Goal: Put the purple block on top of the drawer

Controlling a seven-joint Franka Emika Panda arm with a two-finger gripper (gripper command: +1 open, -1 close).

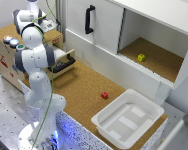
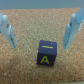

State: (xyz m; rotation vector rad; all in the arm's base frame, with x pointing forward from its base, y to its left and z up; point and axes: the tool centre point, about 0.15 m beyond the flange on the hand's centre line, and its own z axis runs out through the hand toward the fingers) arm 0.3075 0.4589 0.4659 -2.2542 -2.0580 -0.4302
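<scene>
Purple block [image 2: 47,53] upright, "A" face readable, between open gripper [image 2: 41,31] fingers

Purple block [image 2: 47,53] on cork between spread tool [image 2: 41,32] fingers.

Grainy matt cork top [image 2: 30,30], light-wood drawer [image 1: 9,62], smooth white plastic bin [image 1: 111,131], glossy white arm [image 1: 36,60]

In the wrist view, the block [image 2: 47,52] sits on top of the drawer between the fingers [image 2: 9,31] of the spread gripper [image 2: 41,31], touching neither.

In the exterior view, the drawer [image 1: 61,57] stands pulled out at the left, a bin [image 1: 128,119] at the near right.
</scene>
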